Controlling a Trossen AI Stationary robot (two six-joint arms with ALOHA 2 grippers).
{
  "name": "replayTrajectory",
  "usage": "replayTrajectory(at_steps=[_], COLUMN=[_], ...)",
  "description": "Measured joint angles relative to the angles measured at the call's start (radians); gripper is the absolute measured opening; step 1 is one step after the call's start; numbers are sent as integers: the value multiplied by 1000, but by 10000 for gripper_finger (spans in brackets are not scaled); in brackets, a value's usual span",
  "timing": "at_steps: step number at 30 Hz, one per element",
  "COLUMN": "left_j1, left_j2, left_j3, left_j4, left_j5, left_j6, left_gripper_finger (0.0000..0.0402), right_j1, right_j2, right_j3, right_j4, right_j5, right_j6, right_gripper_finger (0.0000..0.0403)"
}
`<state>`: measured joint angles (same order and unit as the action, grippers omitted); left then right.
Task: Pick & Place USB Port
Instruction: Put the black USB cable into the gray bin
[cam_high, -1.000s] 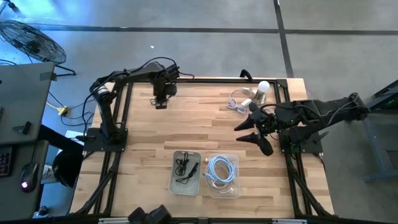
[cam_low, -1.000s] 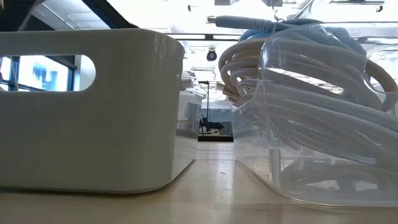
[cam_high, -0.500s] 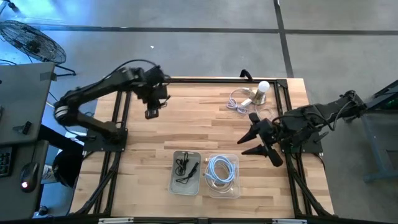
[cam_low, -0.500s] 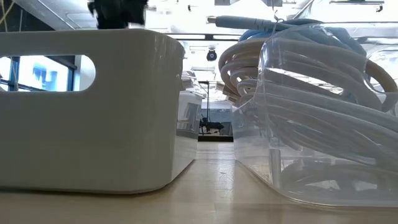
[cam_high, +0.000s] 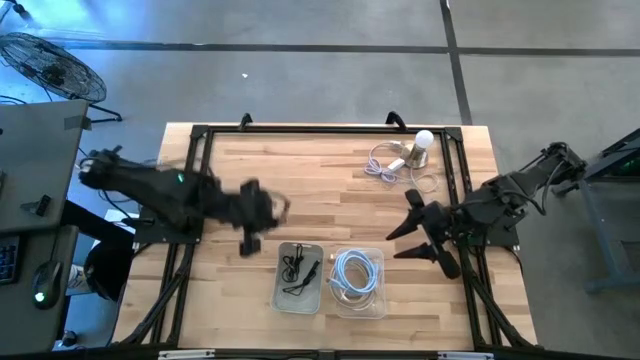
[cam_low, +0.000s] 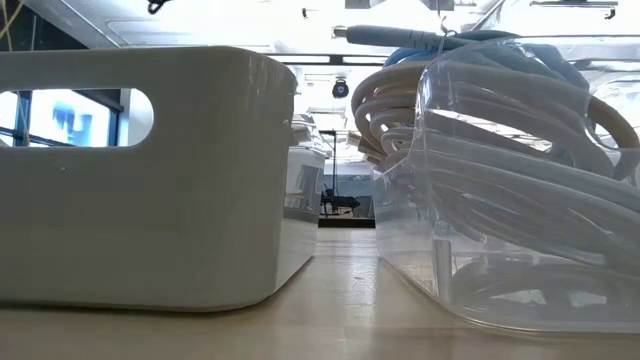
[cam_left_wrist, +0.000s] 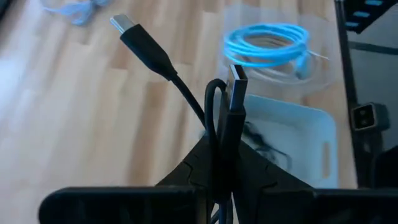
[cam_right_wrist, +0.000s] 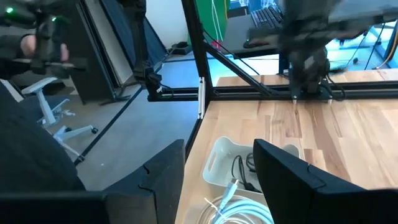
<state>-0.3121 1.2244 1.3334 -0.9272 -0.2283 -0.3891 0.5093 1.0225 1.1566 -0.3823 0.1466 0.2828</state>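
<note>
My left gripper (cam_high: 247, 243), over the table (cam_high: 320, 175) just beside the white bin (cam_high: 299, 277) on its left-arm side: fingers pinched narrow on a black USB cable (cam_left_wrist: 219, 121), held between the pads, as the left wrist view shows. Cable: folded into a loop above the grip, one metal plug (cam_left_wrist: 237, 73) standing straight up, the second plug (cam_left_wrist: 122, 25) leaning away on its own length of cord. White bin, near the table's front edge: holds a small tangle of black cord (cam_high: 296, 267); it has a slot handle in its end wall (cam_low: 130, 115). Clear tub (cam_high: 358, 283), touching or just beside the white bin on the right-arm side: holds a coil of pale blue cable (cam_high: 354, 271), which rises above the tub's rim in the low view. My right gripper (cam_high: 428, 238), beyond the clear tub toward the right arm's base, above the table: fingers about half open, nothing between them. Loose pale cable (cam_high: 382, 163), well apart from the white bin, toward the far right corner of the table. Small white round thing (cam_high: 423, 140) just beside that loose cable; I cannot tell what it is. Fan (cam_high: 45, 65), on the floor off the table's far left corner.
</note>
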Motion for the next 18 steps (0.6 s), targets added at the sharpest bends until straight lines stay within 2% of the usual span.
replayTrajectory(at_steps=[4, 9, 18], left_j1=[-161, -285, -351], left_j2=[86, 213, 347], left_j3=[-53, -104, -103], left_j4=[174, 364, 493], left_j5=[-98, -148, -218], left_j6=[-123, -255, -353], left_gripper_finger=[28, 28, 28], right_j1=[26, 50, 83], right_j2=[0, 0, 13], right_j3=[0, 0, 0], right_j4=[0, -2, 2], right_j5=[26, 56, 85], right_j6=[-17, -19, 2], right_gripper_finger=[183, 183, 183])
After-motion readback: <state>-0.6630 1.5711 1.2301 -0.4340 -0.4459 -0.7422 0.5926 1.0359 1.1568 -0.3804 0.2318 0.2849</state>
